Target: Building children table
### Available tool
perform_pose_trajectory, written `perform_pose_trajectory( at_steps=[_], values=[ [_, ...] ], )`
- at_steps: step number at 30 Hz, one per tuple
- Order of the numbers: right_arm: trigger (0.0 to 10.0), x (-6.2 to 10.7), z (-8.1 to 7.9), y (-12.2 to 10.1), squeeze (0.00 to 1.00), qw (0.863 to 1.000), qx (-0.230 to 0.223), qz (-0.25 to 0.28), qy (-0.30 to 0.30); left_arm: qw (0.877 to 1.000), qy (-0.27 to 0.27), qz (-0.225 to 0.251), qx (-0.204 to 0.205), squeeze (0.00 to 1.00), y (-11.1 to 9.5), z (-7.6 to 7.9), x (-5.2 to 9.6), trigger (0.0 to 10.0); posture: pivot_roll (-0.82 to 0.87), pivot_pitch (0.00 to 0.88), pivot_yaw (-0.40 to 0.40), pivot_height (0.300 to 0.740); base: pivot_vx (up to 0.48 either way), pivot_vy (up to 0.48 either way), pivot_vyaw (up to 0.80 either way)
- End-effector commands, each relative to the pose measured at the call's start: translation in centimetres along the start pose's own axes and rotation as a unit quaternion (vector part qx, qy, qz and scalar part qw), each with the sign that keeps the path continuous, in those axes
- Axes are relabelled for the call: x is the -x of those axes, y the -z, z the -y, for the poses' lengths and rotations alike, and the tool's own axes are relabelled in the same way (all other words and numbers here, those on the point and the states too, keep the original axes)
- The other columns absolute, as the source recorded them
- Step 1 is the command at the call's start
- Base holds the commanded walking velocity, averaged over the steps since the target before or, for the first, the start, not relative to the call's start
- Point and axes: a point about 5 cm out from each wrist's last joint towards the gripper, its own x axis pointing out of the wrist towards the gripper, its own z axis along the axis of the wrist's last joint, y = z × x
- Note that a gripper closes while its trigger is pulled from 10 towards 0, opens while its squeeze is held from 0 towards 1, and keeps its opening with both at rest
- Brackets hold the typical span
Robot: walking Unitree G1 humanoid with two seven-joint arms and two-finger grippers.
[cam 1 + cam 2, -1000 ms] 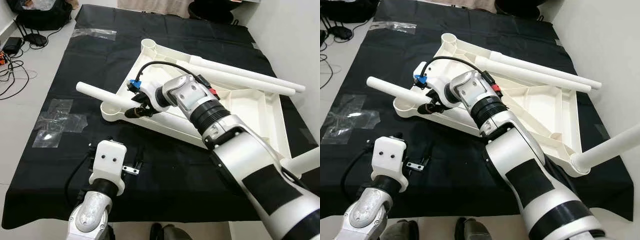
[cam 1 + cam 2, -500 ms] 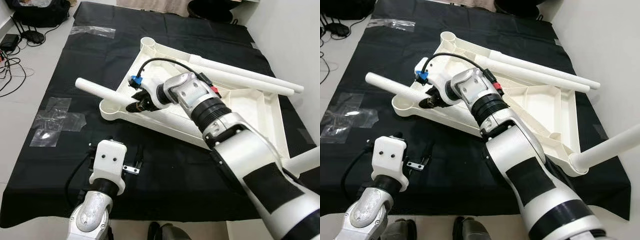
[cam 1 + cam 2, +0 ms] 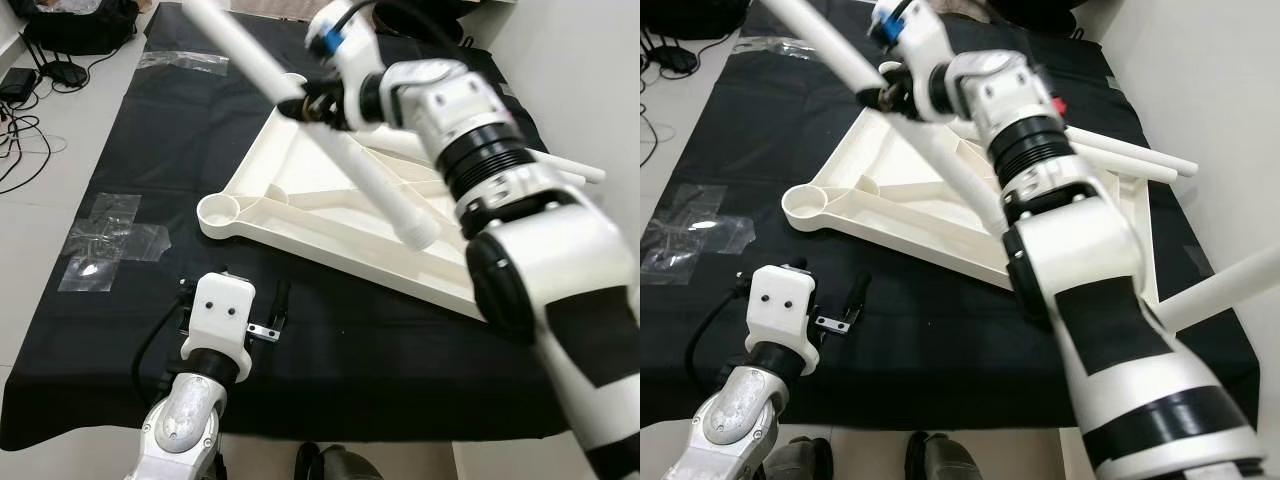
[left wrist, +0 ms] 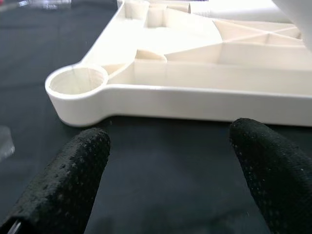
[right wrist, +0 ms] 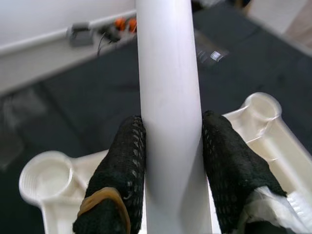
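An upturned white triangular tabletop [image 3: 300,215] lies on a black mat [image 3: 120,150]; its near corner socket [image 3: 218,210] stands empty. My right gripper [image 3: 305,105] is shut on a white table leg [image 3: 350,160], which it holds tilted in the air above the tabletop's far side. In the right wrist view the leg [image 5: 168,97] sits between both black fingers [image 5: 122,161]. My left gripper [image 4: 165,161] is open and low over the mat, just short of the socket corner [image 4: 78,83]. Two more legs [image 3: 540,165] lie across the far edge.
A small metal bracket [image 3: 262,330] is part of my left gripper. Strips of clear tape are stuck on the mat near its left edge. Cables and a black bag [image 3: 60,20] are at the far left. One fitted leg [image 3: 1220,290] juts out at the right, near a white wall.
My right gripper has lifted the leg from beside the near corner socket up and toward the far side; the leg now hangs tilted in the air. The left arm has stayed put.
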Motion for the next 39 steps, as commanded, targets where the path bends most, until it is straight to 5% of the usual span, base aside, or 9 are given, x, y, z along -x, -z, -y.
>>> perform_pose_trajectory(
  at_steps=[1, 4, 7, 8, 16, 17, 18, 29, 39],
  values=[
    [0.0, 1.3, 1.4, -2.1, 0.00, 0.995, -0.062, 0.072, 0.032, 1.000, 0.003, -0.003, -0.012, 0.00, 0.1, -0.4, -0.3, 10.0, 0.03, 0.138, -0.170, 0.740, 0.000, 0.000, 0.00],
    [0.0, 2.0, 2.1, -2.7, 0.00, 0.984, -0.125, 0.120, 0.043, 1.000, 0.002, 0.008, -0.017, 0.00, -0.4, -0.9, -1.0, 10.0, 0.03, 0.129, -0.159, 0.740, 0.000, 0.000, 0.00],
    [0.0, 2.1, 2.2, -2.8, 0.00, 0.981, -0.139, 0.131, 0.043, 1.000, 0.002, 0.011, -0.016, 0.00, -0.6, -1.1, -1.3, 10.0, 0.03, 0.129, -0.159, 0.740, 0.000, 0.000, 0.00],
    [0.0, 2.1, 2.3, -2.5, 0.00, 0.975, -0.161, 0.144, 0.044, 1.000, 0.008, 0.023, -0.020, 1.00, -1.1, -1.3, -1.9, 10.0, 0.04, 0.120, -0.147, 0.740, 0.000, 0.000, 0.00],
    [0.0, 1.2, 1.6, 0.0, 0.00, 0.959, -0.238, 0.151, 0.033, 0.997, 0.036, 0.067, -0.016, 1.00, -3.9, -2.3, -5.4, 10.0, 0.05, 0.104, -0.112, 0.740, 0.000, 0.000, 0.00],
    [0.0, 1.1, 1.5, 0.1, 0.00, 0.958, -0.240, 0.151, 0.032, 0.997, 0.046, 0.068, -0.005, 0.87, -4.1, -2.2, -5.6, 10.0, 0.05, 0.102, -0.105, 0.740, 0.000, 0.000, 0.00],
    [0.0, 1.0, 1.4, 0.1, 0.00, 0.957, -0.245, 0.151, 0.032, 0.996, 0.058, 0.070, 0.004, 0.00, -4.4, -2.1, -5.9, 10.0, 0.05, 0.101, -0.104, 0.740, 0.000, 0.000, 0.00],
    [0.0, 0.9, 1.0, -1.2, 0.00, 0.932, -0.290, 0.213, 0.035, 0.989, 0.131, 0.056, 0.036, 0.00, -4.8, -0.7, -6.5, 10.0, 0.05, 0.097, -0.100, 0.740, 0.000, 0.000, 0.00],
    [0.0, 1.7, 0.4, -3.6, 0.00, 0.905, -0.301, 0.299, 0.008, 0.992, 0.121, 0.034, 0.024, 0.00, -3.8, -0.7, -6.5, 10.0, 0.06, 0.084, -0.102, 0.740, 0.000, 0.000, 0.00]
  ],
)
